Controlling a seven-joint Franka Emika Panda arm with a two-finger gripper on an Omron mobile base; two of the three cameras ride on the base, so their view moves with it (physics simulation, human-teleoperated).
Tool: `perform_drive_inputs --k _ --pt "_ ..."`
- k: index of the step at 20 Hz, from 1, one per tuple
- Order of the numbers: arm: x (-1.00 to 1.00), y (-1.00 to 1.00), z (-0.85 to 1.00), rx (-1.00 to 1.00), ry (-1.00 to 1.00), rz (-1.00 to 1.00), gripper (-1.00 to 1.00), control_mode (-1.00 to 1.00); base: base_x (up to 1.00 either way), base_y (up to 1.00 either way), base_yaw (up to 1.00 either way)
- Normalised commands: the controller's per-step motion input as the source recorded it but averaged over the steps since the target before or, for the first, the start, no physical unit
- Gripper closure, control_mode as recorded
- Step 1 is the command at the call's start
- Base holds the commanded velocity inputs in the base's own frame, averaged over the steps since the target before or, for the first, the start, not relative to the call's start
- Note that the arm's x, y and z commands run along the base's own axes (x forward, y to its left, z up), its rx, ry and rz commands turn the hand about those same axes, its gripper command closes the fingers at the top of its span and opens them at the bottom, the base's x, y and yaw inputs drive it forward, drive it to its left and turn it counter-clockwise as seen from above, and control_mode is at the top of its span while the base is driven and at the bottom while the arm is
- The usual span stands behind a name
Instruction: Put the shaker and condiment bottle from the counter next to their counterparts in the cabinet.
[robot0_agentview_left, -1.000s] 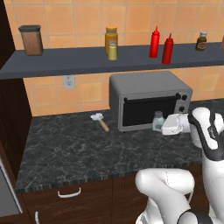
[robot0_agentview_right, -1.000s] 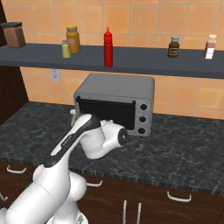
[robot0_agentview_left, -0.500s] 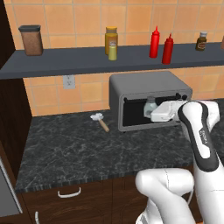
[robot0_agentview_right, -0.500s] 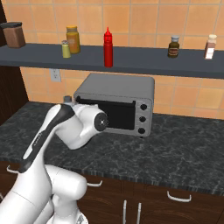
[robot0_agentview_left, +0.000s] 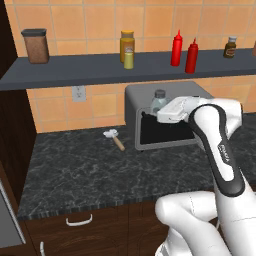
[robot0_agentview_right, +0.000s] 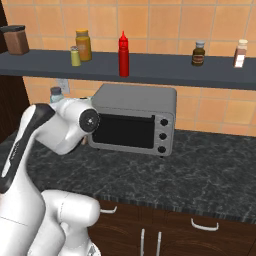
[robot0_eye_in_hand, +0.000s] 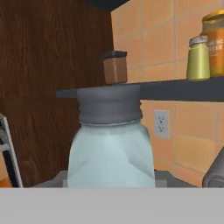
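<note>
— How is the shaker (robot0_eye_in_hand: 110, 151) judged to handle, and where is it best taken?

— A small pale glass body under a grey metal cap is seen. It is judged light, rigid, smooth enough to slip and breakable if dropped or knocked against the shelf. The straight lower body, below the cap, is judged the safest place to be squeezed.

— Where is it placed relative to the fingers?

— In the hand view it is seen very close ahead, upright, its base cut off at the bottom edge where the fingertips would rise. The fingertips themselves are hidden, so contact is not seen directly. In the left base view the shaker (robot0_agentview_left: 159, 101) is seen raised off the counter, just at the gripper (robot0_agentview_left: 161, 114), its cap above the hand. From that, the fingers are judged to be clamped on its lower body.

— And what lies beyond?

— Past the fingers, the cabinet (robot0_agentview_left: 90, 71) is seen higher up, with the yellow-green shaker (robot0_agentview_left: 128, 57) beside an amber jar (robot0_agentview_left: 127, 41). Two red bottles (robot0_agentview_left: 183, 51) are seen further along it. The toaster oven (robot0_agentview_right: 136, 123) is seen behind the hand.
</note>
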Motion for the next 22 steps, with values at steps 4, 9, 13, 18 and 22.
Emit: perform_drive_inputs --k 4,9,13,18,22 --pt "-0.17 0.23 0.72 0.00 -0.05 -0.03 1.00 -1.00 0.00 0.00 0.00" --pt "-0.04 0.05 0.63 0.00 0.00 -0.09 1.00 -1.00 0.00 0.00 0.00" --pt "0.00 0.00 0.54 -0.02 0.00 -0.18 1.00 -1.00 0.00 0.00 0.00" --pt "0.01 0.08 0.40 -0.02 -0.01 -0.16 1.00 -1.00 0.00 0.00 0.00" --pt "0.28 0.18 -0.06 -0.04 0.00 -0.11 1.00 -1.00 0.00 0.00 0.00"
